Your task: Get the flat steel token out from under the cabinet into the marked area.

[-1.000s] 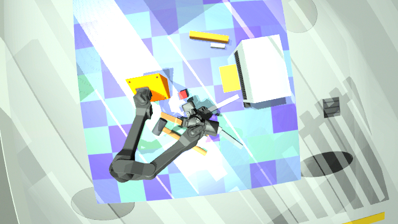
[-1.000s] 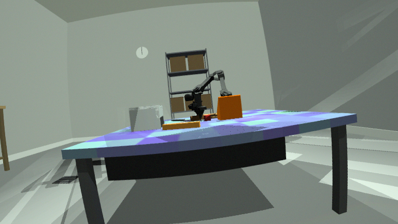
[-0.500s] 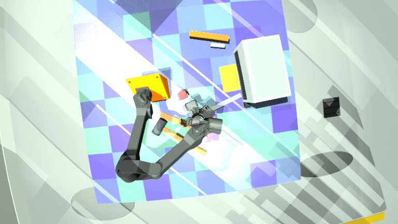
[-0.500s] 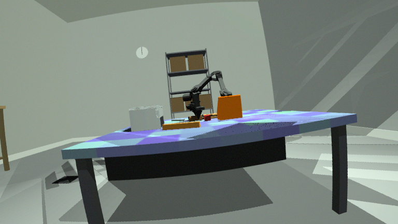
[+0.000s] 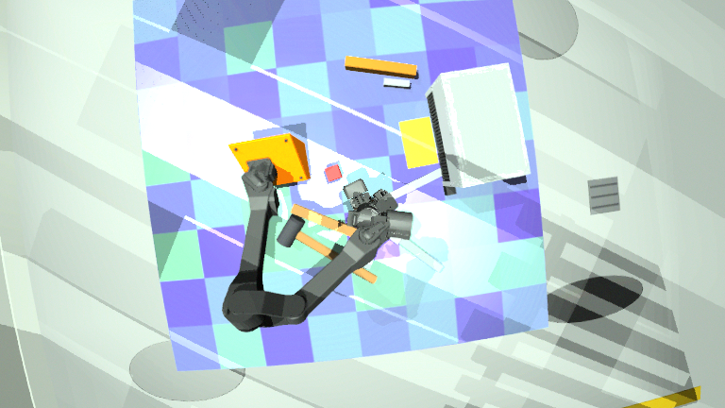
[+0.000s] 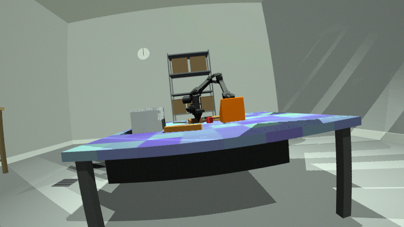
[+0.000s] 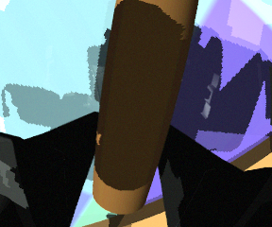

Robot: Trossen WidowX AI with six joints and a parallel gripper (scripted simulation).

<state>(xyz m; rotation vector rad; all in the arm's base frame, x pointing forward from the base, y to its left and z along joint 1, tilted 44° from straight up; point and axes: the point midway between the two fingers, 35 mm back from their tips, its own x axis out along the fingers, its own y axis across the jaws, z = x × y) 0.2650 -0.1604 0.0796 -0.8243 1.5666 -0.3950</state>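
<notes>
My gripper [image 5: 368,206] [image 6: 196,120] [image 7: 129,125] is shut on the round wooden handle [image 7: 143,71] of a tool, low over the table. A long pale blade [image 5: 419,182], apparently the same tool's, runs from beneath the gripper to the cabinet's front near its lower corner; whether its tip is under the cabinet is unclear. The pale cabinet [image 5: 483,126] [image 6: 145,122] has dark vent slots [image 5: 437,136] facing the yellow marked area [image 5: 418,143]. No steel token can be made out in any view.
A mallet [image 5: 291,230], a flat wooden stick [image 5: 312,215] and a pale rod [image 5: 425,256] lie near the arm. A red cube [image 5: 332,172] [image 6: 209,120] and an orange block [image 5: 275,155] [image 6: 232,109] stand left. An orange bar [image 5: 380,66] [image 6: 183,127] and small white bar [image 5: 396,82] lie beyond.
</notes>
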